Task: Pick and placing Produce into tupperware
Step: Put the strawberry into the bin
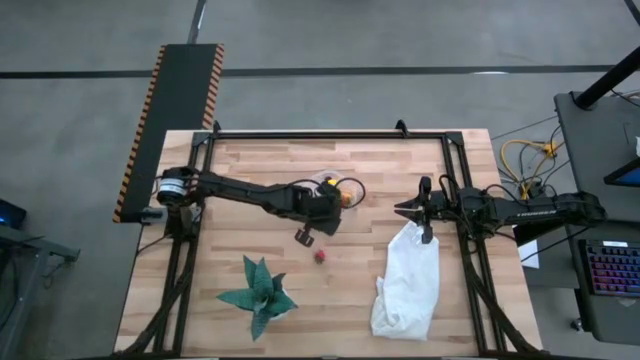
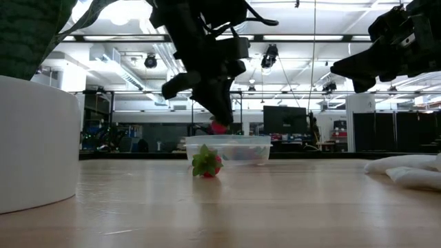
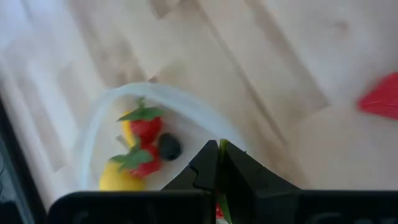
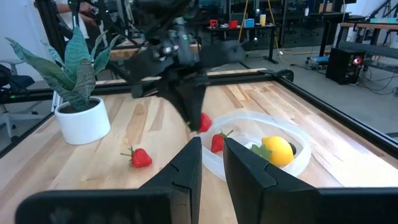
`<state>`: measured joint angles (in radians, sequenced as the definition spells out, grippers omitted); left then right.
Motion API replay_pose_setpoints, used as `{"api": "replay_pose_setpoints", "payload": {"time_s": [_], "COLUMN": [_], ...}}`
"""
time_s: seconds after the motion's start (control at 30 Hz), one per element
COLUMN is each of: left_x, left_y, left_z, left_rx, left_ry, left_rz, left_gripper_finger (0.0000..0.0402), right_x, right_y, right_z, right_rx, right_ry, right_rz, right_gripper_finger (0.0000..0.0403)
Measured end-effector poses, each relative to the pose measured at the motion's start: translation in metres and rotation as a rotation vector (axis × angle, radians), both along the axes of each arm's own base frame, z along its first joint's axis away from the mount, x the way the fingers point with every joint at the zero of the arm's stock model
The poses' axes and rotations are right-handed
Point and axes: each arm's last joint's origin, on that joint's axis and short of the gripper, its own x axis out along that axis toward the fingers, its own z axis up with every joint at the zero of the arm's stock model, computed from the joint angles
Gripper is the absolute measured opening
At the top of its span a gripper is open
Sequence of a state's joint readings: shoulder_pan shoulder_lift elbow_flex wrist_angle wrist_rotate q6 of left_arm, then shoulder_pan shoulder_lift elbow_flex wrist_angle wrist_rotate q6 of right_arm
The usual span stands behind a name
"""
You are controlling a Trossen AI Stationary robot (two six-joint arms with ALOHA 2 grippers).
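The clear tupperware [image 1: 332, 187] stands on the table's middle and holds strawberries [image 3: 146, 124], a yellow lemon piece [image 4: 277, 150] and a dark ball [image 3: 169, 147]. My left gripper [image 3: 221, 149] hovers over the tub's near rim [image 4: 239, 171], shut on a red strawberry [image 4: 204, 122]. Another strawberry [image 1: 320, 256] lies on the bare wood nearer the front, also seen in the low view [image 2: 207, 164]. My right gripper [image 4: 212, 155] waits to the right of the tub [image 4: 261, 152], raised, with its fingers slightly open. My left gripper pinches the strawberry between its two fingertips, coming from above and slanting down. A sliver of the green leaf [image 3: 222, 148] shows between the shut fingers. The red body [image 2: 219, 127] hangs below the fingertips, lifted clear over the tub.
A green spiky plant [image 1: 258, 293] in a white pot [image 4: 82, 121] stands at the near left. A white cloth bag [image 1: 408, 280] lies at the near right, under my right arm. Bare wood lies between the plant and the bag.
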<state>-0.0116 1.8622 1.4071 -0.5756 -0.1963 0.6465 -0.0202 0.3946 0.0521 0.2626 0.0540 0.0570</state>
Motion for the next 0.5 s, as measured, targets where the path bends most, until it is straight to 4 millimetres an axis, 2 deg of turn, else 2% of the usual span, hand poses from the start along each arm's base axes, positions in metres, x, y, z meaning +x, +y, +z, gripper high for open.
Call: {"api": "replay_pose_setpoints", "payload": {"time_s": [0.23, 0.5], "left_x": [0.004, -0.004], "left_y": [0.028, 0.060], "left_z": [0.005, -0.004], "left_rx": [0.001, -0.010], "left_ry": [-0.060, -0.022], "left_rz": [0.072, 0.162], "left_gripper_finger": [0.0000, 0.0000], "right_x": [0.000, 0.000], "right_y": [0.000, 0.000], "right_z": [0.000, 0.000], "right_rx": [-0.002, -0.004], "right_ry": [0.000, 0.000], "right_rz": [0.000, 0.000], "right_gripper_finger": [0.0059, 0.0059]}}
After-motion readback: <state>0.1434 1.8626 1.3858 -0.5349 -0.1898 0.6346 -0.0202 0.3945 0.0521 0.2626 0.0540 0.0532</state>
